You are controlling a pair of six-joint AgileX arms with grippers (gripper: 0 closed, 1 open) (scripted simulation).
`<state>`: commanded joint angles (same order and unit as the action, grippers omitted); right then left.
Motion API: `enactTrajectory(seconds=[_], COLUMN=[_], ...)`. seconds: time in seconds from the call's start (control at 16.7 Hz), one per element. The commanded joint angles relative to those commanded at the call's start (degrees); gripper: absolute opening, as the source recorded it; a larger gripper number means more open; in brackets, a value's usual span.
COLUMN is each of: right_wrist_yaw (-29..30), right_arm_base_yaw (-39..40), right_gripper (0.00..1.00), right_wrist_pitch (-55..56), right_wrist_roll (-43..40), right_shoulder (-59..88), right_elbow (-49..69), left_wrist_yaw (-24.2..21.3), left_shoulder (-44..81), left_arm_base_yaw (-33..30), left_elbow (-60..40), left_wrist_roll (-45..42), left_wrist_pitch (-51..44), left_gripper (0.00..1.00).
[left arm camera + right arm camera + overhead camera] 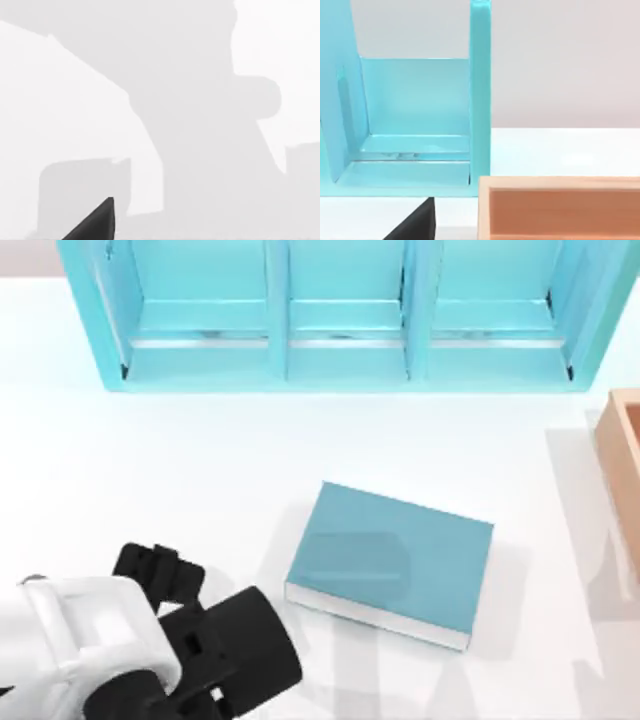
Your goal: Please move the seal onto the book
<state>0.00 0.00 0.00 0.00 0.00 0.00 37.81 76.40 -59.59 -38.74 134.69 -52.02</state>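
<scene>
Top view: book flat on the white bench, a little right of centre, teal-blue cover up, white page edges along the near side, turned slightly askew. Left arm low in the left corner — white casing and black wrist parts, close to the book's near-left corner but not touching it. Left pincer itself hidden under that black bulk, so impossible to tell whether spread or closed, or whether anything is held. Light-blue shelf unit along the far edge, three open compartments facing the book. Orange-tan wooden box cut off at the right edge, well apart from the book.

Left wrist view: pale bench surface crossed by grey shadows of the arm; one black fingertip poking in at the lower edge. Nothing seen against it.

Right wrist view: one compartment of the shelf unit straight ahead, with the box's open top beside it and closer to the camera — a single black fingertip at the lower edge, state of the right pincer likewise impossible to tell.
</scene>
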Motion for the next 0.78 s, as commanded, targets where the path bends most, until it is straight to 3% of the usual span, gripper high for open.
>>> enactTrajectory(seconds=[0.36,0.6,0.78], right_wrist_yaw=[0.0,0.0,0.0], right_arm_base_yaw=[0.0,0.0,0.0], right_gripper=[1.00,1.00,1.00], right_wrist_pitch=[0.0,0.0,0.0], right_wrist_roll=[0.0,0.0,0.0], right_shoulder=[0.0,0.0,0.0], right_elbow=[0.0,0.0,0.0], left_wrist_yaw=[-19.0,-27.1,-31.5], left_shoulder=[-30.8,-48.8,-59.7], left_arm_base_yaw=[17.5,30.1,40.1], left_elbow=[17.2,25.8,31.3], left_wrist_roll=[-56.9,-90.6,-109.8], left_wrist_pitch=[17.0,28.8,37.3], left_gripper=[1.00,1.00,1.00])
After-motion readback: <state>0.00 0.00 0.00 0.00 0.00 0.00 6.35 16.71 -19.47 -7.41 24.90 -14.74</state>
